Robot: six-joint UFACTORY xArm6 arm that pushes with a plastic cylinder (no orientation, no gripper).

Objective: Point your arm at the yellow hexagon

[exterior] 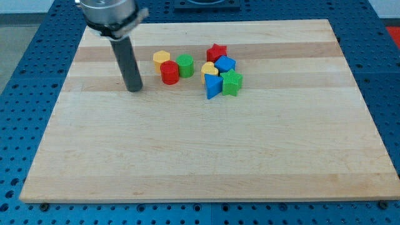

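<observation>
The yellow hexagon point(161, 59) lies on the wooden board point(206, 156) near the view's top, left of centre. It touches a red cylinder point(169, 72), which sits just below and right of it. A green cylinder point(185, 65) stands to the right of both. My tip point(134, 89) rests on the board to the left of and a little below the yellow hexagon, about a block's width apart from it and from the red cylinder. The dark rod rises from the tip toward the view's top left.
A second cluster sits to the right: a red star point(217, 52), a blue block point(225, 64), a small yellow block point(209, 68), a blue triangle point(212, 86) and a green star point(232, 82). Blue perforated table surrounds the board.
</observation>
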